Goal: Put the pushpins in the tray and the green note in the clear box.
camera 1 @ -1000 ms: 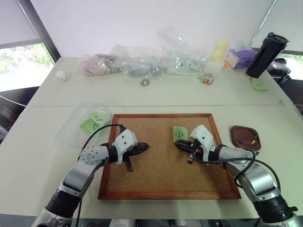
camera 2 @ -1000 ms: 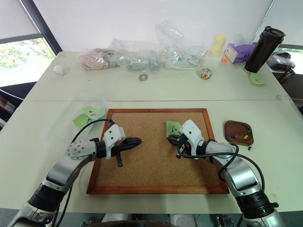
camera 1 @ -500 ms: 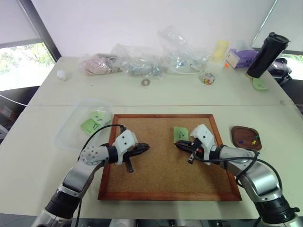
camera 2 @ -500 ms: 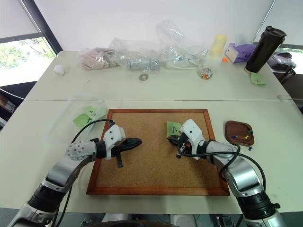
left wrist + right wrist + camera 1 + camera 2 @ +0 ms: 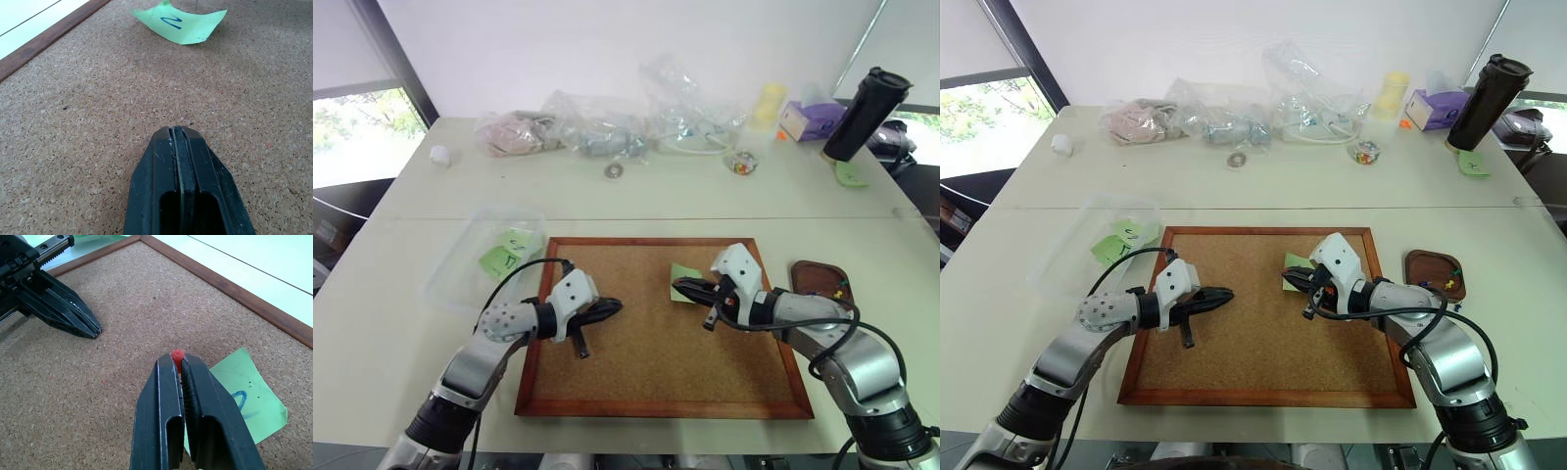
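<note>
Near the corkboard far-right corner | right gripper pinches red pin above green note | left gripper closed, empty | next: pin to tray, off board's right edge

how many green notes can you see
4: one on the corkboard by the right pincer, two in the clear box, one beside the black tumbler.

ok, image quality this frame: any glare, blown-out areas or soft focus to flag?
Eye views: window at the left edge blown out, tabletop evenly lit with soft shadows. Left wrist view: left gripper sharp, green note slightly soft. Right wrist view: red pushpin in the right gripper sharp, corkboard grain crisp, pale table beyond bright.
</note>
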Action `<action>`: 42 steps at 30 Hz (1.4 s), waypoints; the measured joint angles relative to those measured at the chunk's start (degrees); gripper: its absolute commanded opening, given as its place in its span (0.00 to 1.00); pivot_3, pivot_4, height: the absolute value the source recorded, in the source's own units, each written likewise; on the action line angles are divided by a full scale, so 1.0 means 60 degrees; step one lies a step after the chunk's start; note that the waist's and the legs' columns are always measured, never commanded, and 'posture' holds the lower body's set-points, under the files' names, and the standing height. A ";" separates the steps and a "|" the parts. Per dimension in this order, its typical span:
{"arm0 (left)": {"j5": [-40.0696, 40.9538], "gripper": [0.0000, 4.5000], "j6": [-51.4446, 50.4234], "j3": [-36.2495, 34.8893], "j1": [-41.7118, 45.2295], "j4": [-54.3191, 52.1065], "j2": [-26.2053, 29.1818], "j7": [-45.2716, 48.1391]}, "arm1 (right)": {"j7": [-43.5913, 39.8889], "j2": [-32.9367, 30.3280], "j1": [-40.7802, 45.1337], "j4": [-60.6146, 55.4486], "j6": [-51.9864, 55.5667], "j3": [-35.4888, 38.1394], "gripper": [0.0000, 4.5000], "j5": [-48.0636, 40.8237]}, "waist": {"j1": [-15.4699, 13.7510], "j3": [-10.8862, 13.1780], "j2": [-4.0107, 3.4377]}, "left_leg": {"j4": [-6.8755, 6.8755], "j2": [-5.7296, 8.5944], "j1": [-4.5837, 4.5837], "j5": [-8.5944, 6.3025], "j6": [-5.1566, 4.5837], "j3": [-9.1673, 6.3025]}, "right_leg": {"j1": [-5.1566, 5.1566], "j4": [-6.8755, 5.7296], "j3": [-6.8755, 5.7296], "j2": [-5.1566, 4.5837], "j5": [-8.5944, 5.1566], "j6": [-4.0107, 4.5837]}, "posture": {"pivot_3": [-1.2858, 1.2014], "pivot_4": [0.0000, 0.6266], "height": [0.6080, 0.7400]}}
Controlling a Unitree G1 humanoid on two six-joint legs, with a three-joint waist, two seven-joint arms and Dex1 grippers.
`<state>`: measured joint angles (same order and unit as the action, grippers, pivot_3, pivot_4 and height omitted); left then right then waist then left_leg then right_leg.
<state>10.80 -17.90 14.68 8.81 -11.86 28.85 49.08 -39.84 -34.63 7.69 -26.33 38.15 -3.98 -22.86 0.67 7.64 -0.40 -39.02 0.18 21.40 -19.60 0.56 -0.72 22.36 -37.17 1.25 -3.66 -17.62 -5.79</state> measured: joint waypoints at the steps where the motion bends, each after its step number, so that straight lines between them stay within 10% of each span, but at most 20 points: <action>1: 0.0000 0.00 -0.0027 0.0001 0.0006 -0.0011 0.0000 0.0000 | 0.0001 -0.0009 -0.0003 -0.0051 0.0041 0.0010 0.02 -0.0004 | 0.0000 0.0000 0.0000 | 0.0000 0.0000 0.0001 0.0000 0.0000 0.0000 | 0.0000 0.0000 0.0000 0.0000 0.0000 0.0000 | 0.52 0.24 1.00; 16: -0.0002 0.00 -0.0079 0.0008 0.0096 0.0022 0.0051 0.0102 | 0.0083 -0.1385 -0.1302 0.0858 0.0114 0.4176 0.02 -0.0531 | -0.0008 0.0001 0.0003 | 0.0006 0.0001 -0.0002 0.0000 -0.0001 0.0003 | -0.0010 0.0006 0.0002 -0.0001 0.0000 0.0000 | 0.52 0.24 1.00; 27: -0.0002 0.00 -0.0011 0.0022 0.0160 0.0175 -0.0040 0.0181 | 0.0120 -0.1908 -0.1587 0.3826 -0.1402 0.4578 0.02 0.0623 | -0.0022 -0.0003 -0.0004 | 0.0001 0.0003 -0.0005 0.0000 -0.0002 0.0011 | -0.0013 0.0004 0.0005 0.0003 0.0000 0.0000 | 0.52 0.24 1.00; 30: -0.0005 0.00 0.0000 0.0015 0.0156 0.0193 -0.0040 0.0179 | 0.0095 -0.1906 -0.1662 0.4142 -0.1567 0.4577 0.21 0.0694 | -0.0013 -0.0006 -0.0011 | 0.0001 0.0003 -0.0007 0.0000 -0.0002 0.0012 | -0.0014 0.0004 0.0006 0.0004 0.0000 0.0000 | 0.52 0.24 1.00; 37: -0.0005 0.00 0.0044 0.0023 0.0166 0.0225 -0.0044 0.0180 | 0.0081 -0.1907 -0.1668 0.4184 -0.1674 0.4581 0.99 0.0679 | -0.0018 -0.0007 -0.0012 | 0.0000 0.0002 -0.0008 0.0000 -0.0001 0.0012 | -0.0017 0.0004 0.0006 0.0004 0.0000 0.0000 | 0.52 0.24 1.00; 42: -0.0005 0.00 0.0141 0.0026 0.0176 0.0284 -0.0044 0.0215 | -0.0208 -0.2013 -0.1876 0.3548 -0.1612 0.4678 0.99 0.0506 | -0.0020 -0.0008 -0.0017 | 0.0000 0.0002 -0.0007 0.0000 -0.0001 0.0012 | -0.0016 0.0003 0.0006 0.0004 0.0000 0.0000 | 0.52 0.24 1.00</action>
<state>10.77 -17.06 14.84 9.87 -10.16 28.59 50.37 -41.09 -46.71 -3.56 -5.04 28.48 24.09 -19.82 0.55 7.59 -0.50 -39.02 0.19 21.36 -19.60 0.56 -0.65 22.26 -37.15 1.29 -3.64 -17.62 -5.79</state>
